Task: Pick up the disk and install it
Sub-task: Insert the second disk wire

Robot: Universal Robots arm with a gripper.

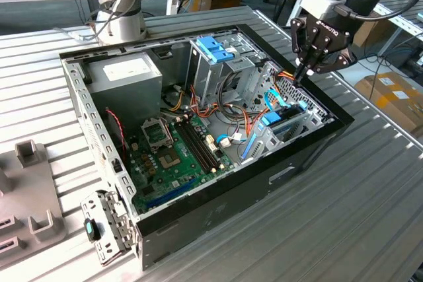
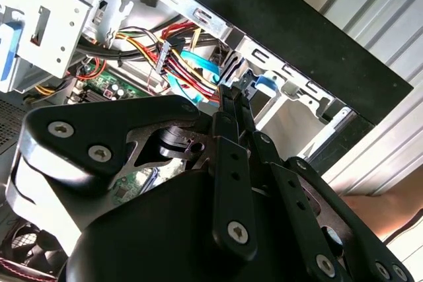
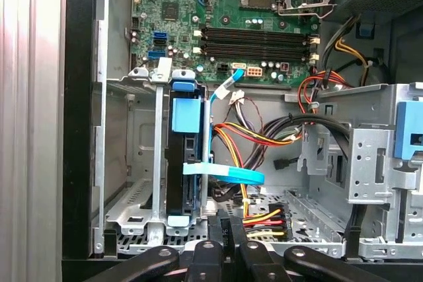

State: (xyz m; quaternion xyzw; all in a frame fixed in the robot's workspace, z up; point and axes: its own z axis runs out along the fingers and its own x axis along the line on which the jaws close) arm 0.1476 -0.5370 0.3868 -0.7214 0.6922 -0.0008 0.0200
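The disk (image 3: 183, 163) stands on edge in a slot of the metal drive bay (image 3: 132, 163) at the front corner of the open computer case, dark with a light-blue carrier rail around it. In the exterior view the disk (image 1: 275, 122) sits low in the case toward the exterior view's right. My gripper (image 1: 301, 75) hovers just above that bay, apart from the disk, its fingers (image 3: 225, 229) nearly closed, most likely on a cable. In the second wrist view the gripper (image 2: 234, 92) points down at the bay and the cables.
A tall drive cage with a blue latch (image 1: 215, 49) stands mid-case. Bundled red, yellow and black cables (image 3: 258, 137) and a light-blue ribbon cable (image 3: 228, 175) run beside the disk. The motherboard (image 1: 175, 153) lies on the case floor. Grey fixtures (image 1: 30, 183) sit on the table.
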